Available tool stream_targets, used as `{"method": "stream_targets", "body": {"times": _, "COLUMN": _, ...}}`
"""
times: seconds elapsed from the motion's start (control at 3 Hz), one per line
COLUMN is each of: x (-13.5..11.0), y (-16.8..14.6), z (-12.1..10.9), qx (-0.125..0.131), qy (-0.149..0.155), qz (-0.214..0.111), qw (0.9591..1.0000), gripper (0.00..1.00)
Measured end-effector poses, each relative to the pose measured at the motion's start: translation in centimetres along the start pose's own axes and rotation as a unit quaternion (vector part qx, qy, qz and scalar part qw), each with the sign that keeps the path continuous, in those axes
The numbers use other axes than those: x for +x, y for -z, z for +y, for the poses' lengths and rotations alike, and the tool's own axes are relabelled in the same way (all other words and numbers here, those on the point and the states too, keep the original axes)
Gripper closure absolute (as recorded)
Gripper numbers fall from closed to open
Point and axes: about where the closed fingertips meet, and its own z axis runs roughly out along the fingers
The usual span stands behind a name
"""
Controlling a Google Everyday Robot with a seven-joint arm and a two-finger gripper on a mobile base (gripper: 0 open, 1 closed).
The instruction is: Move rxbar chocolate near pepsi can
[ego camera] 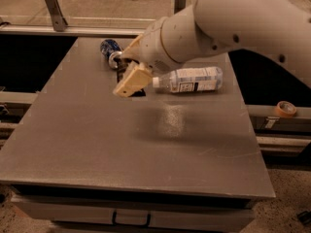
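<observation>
Lying on its side in the upper left of the frame, the pepsi can (110, 49) shows a blue body with white markings and a silver end turned toward the lower right; no lettering on it can be read. Right of centre a clear plastic water bottle (192, 79) also lies on its side on the grey desk (97, 144), white cap pointing left, and its pale label carries rows of small print too fine to make out. The gripper (127, 74) hangs just below and to the right of the can, at the end of a bulky white arm (233, 18) that reaches in from the upper right corner. Its cream fingers (133, 80) are drawn close together, pinching a thin dark strip that is the rxbar chocolate (121, 72). Only slivers of the black wrapper show between and beneath them, so none of its text is legible. The bar sits just beside the can's silver end, between the can and the bottle's cap; whether it touches the desk cannot be told. A roll of tan tape (284, 109) rests on a rail at the right edge of the frame, off the desk, and a drawer handle (131, 220) shows at the bottom.
</observation>
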Motion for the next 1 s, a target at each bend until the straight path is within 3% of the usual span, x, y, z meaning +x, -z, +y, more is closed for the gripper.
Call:
{"method": "stream_targets", "body": {"times": 0.67, "x": 2.5, "y": -9.3, "z": -10.1, "qx": 0.045, "qy": -0.015, "qz": -0.003, "qw": 0.9989, "gripper": 1.0}}
{"method": "stream_targets", "body": {"times": 1.0, "x": 5.0, "y": -11.0, "z": -13.1, "qx": 0.084, "qy": -0.043, "qz": 0.01, "qw": 0.9955, "gripper": 1.0}}
